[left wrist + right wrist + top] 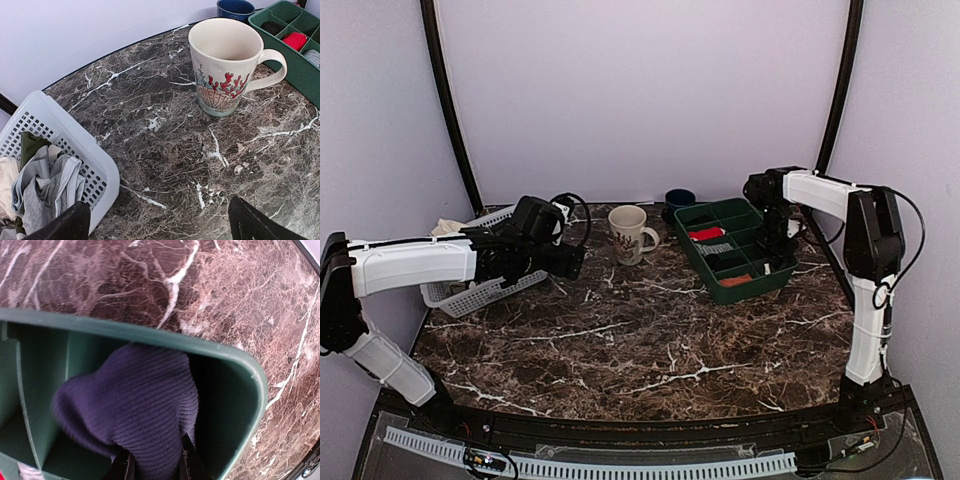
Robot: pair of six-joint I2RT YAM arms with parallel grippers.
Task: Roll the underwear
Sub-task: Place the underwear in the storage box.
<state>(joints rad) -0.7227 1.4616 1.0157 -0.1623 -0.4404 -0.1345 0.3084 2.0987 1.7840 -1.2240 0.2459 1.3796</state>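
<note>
The underwear [135,405] is a bunched, ribbed, dark navy cloth. It hangs into the corner compartment of the green divided tray [150,335]; its waistband is hidden. My right gripper [154,462] is shut on the underwear's near end, with a finger [187,460] on each side. In the top view the right gripper [775,235] is over the tray's [760,285] right side and hides the cloth. My left gripper [160,215] is open and empty above the marble. In the top view it [570,262] is beside the white basket [470,290].
A cream mug [225,65] with a red coral print stands on the marble, left of the tray. A dark blue cup [235,7] stands behind it. The basket [85,145] holds crumpled clothes [45,185]. A red roll [705,234] and others lie in the tray.
</note>
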